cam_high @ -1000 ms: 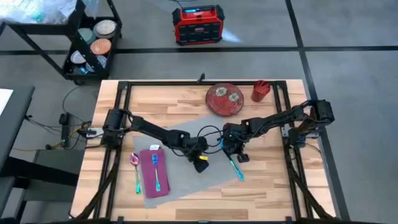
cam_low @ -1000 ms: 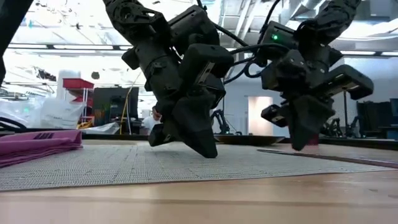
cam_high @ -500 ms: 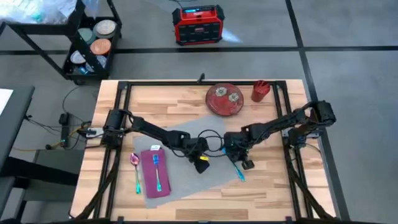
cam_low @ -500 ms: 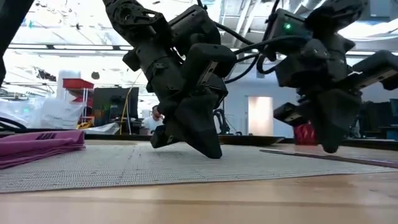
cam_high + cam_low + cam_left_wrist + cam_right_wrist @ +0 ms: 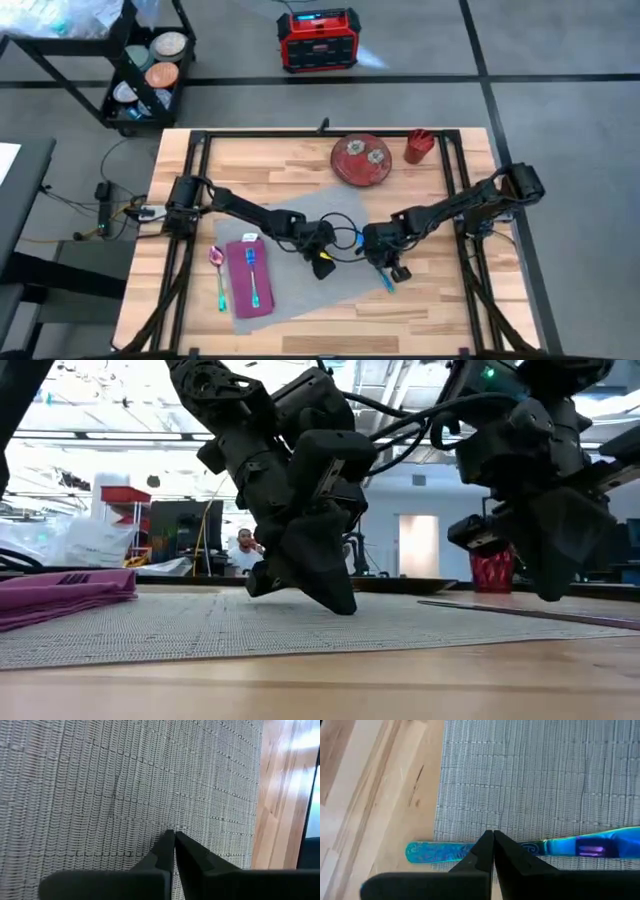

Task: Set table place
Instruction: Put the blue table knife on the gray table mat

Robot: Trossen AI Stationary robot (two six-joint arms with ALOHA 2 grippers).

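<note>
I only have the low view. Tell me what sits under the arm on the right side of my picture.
Observer: That's the right gripper. A blue iridescent utensil lies beneath it, one end poking off the placemat onto the table.
Operator: Are its jaws open?
Observer: No, they're closed with nothing between them.
Operator: And the left one?
Observer: The left gripper is closed too, pointing at bare placemat weave.
</note>
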